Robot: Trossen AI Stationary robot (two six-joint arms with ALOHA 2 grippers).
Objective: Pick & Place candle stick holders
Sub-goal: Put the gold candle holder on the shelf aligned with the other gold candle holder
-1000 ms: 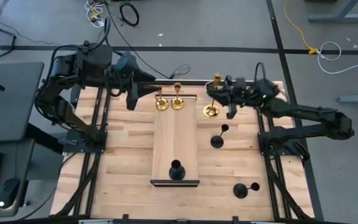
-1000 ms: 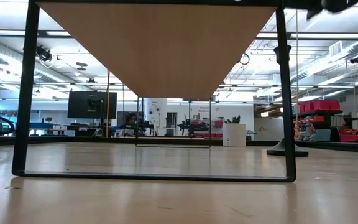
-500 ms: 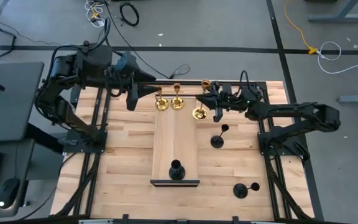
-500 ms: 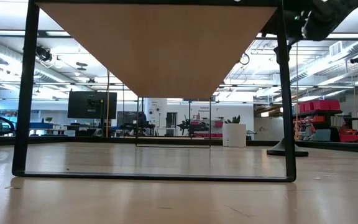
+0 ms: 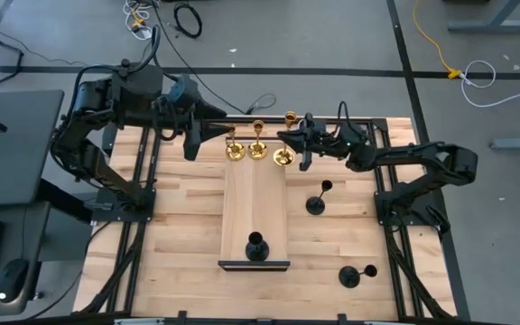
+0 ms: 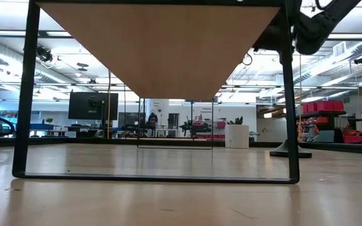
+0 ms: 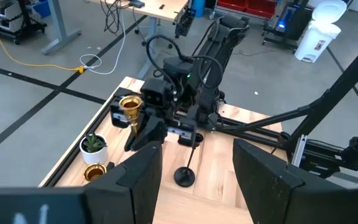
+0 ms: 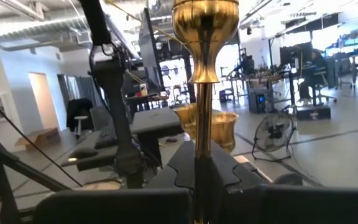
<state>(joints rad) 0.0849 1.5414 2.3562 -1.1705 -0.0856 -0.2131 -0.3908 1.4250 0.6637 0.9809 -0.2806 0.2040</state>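
My right gripper (image 5: pixel 302 152) is shut on a gold candle stick holder (image 5: pixel 286 140) over the far right corner of the raised wooden board (image 5: pixel 254 203). Two more gold holders (image 5: pixel 234 150) (image 5: pixel 257 149) stand on their bases at the board's far end. A black holder (image 5: pixel 256 246) stands at its near end. Another black holder (image 5: pixel 316 202) stands on the table right of the board, and a third (image 5: pixel 354 274) is near the table's front right. My left gripper (image 5: pixel 208 135) hangs open, high over the far left, holding nothing. My right gripper pinches the gold holder's thin stem (image 8: pixel 200 146) between its two fingers, which come level from the table's right. The holder stays upright, cup (image 8: pixel 204 25) on top. Its base (image 5: pixel 283 159) is at the board's far right corner; whether it touches the board I cannot tell.
A small white pot with a green plant (image 7: pixel 94 149) sits by the table's far edge near the gold holders. The board stands raised on a dark frame (image 6: pixel 22 94). Bare tabletop (image 5: pixel 183 235) lies left of the board. Dark side rails (image 5: pixel 138 190) run along both table sides.
My right gripper has moved toward the table's left and down, carrying the gold holder from right of the board to its far right corner. The holder has stayed upright.
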